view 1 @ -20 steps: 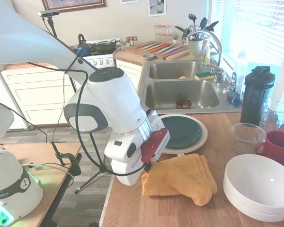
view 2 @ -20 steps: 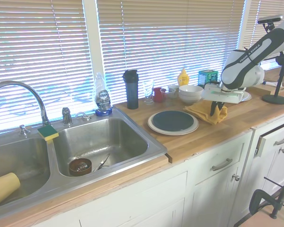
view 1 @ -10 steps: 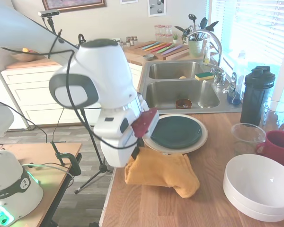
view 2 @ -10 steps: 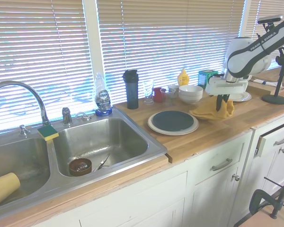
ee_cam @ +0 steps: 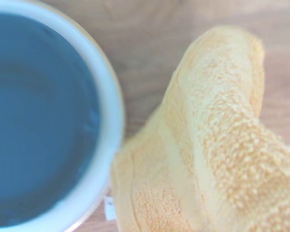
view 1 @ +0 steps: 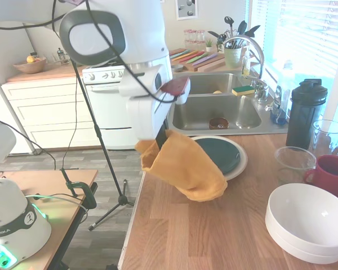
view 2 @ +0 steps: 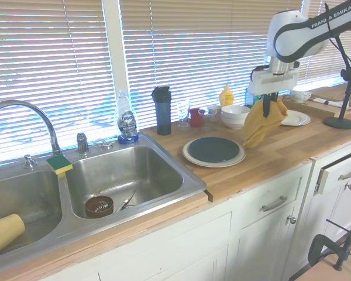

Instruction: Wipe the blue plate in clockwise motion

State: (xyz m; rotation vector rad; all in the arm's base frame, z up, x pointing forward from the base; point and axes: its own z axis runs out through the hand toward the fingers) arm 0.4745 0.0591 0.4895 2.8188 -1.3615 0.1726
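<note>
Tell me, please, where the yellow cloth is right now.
The yellow cloth hangs from the gripper above the wooden counter, beside the blue plate and not touching it.

Home kitchen: double sink (view 2: 105, 181), stove (view 1: 104, 73), wooden counter (view 1: 214, 236).

The blue plate (view 2: 213, 149) sits on a larger plate (view 2: 190, 157) on the worktop (view 2: 269, 161), just beside the sink (view 2: 126, 175). A towel (view 2: 263, 120) hangs from the end effector (view 2: 271, 100) above the worktop, beside the blue plate on the side away from the sink. Stacked bowls (view 2: 235, 116) stand behind the towel.
</note>
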